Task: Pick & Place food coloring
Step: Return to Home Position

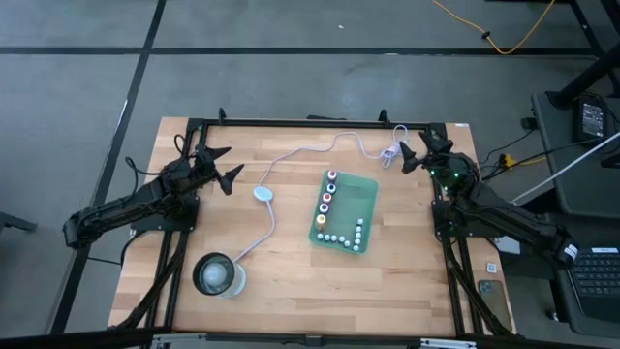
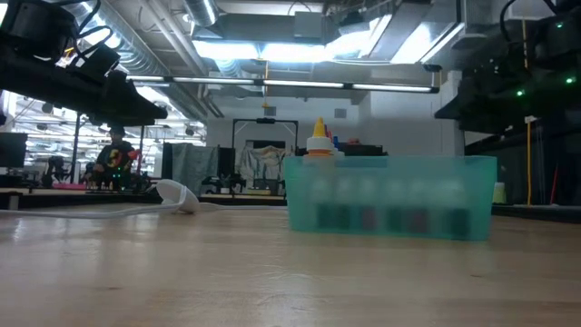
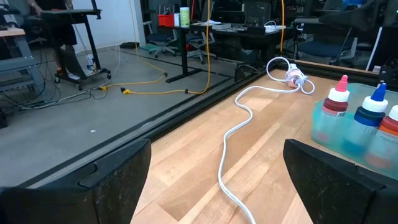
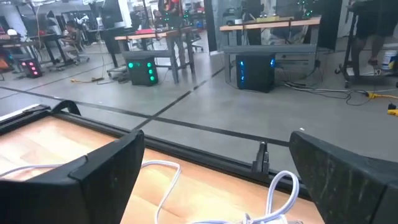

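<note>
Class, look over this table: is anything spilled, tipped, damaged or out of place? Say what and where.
Nothing stands out. The food coloring bottles sit inside the green bin, no spill shows, and the white cable snakes loosely across the wood. The left gripper and right gripper wait at the sides, jaws open.

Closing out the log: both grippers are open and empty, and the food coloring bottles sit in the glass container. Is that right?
Not quite. The high view shows the bottles sitting in the green bin, not in the glass container. The rest holds: the left gripper and the right gripper are open and empty.
</note>
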`<action>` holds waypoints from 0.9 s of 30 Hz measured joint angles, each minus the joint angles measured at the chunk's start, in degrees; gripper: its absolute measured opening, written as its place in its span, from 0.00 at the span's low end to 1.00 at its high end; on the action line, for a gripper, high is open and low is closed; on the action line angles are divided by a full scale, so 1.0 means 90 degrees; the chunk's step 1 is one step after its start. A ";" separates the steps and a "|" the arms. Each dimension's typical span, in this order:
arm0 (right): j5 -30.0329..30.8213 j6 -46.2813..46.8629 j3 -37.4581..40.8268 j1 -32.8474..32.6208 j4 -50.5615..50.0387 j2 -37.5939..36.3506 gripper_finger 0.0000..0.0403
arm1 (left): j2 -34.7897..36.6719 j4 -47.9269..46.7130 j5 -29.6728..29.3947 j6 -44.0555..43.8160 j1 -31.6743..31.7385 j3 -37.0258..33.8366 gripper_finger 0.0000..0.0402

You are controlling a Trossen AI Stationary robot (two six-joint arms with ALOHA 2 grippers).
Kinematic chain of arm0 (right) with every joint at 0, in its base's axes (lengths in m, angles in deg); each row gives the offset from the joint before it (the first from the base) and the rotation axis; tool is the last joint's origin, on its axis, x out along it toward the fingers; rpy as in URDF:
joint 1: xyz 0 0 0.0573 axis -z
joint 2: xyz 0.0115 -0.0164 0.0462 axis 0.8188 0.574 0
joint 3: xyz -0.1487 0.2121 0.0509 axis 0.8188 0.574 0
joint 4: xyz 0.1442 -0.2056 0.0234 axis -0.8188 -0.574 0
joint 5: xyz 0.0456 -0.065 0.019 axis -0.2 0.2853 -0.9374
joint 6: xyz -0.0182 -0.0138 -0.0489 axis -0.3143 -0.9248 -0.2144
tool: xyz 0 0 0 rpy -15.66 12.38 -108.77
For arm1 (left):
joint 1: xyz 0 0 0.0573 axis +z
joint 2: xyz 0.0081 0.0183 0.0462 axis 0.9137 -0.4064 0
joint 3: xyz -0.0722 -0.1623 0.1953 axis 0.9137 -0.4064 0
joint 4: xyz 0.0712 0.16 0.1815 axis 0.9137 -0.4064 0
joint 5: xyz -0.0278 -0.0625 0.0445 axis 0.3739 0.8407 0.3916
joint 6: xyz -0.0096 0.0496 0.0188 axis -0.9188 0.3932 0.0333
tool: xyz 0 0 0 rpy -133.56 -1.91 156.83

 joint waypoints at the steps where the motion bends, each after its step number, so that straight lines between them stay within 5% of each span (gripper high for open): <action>1: 0.0002 -0.0007 0.0037 -0.0001 -0.0016 -0.0063 0.99 | -0.0001 0.0000 0.0000 0.0000 0.0001 0.0000 0.90; 27: 0.0002 -0.0008 0.0411 -0.0001 -0.0788 -0.0144 0.99 | -0.0002 0.0002 0.0000 0.0000 0.0001 0.0002 0.90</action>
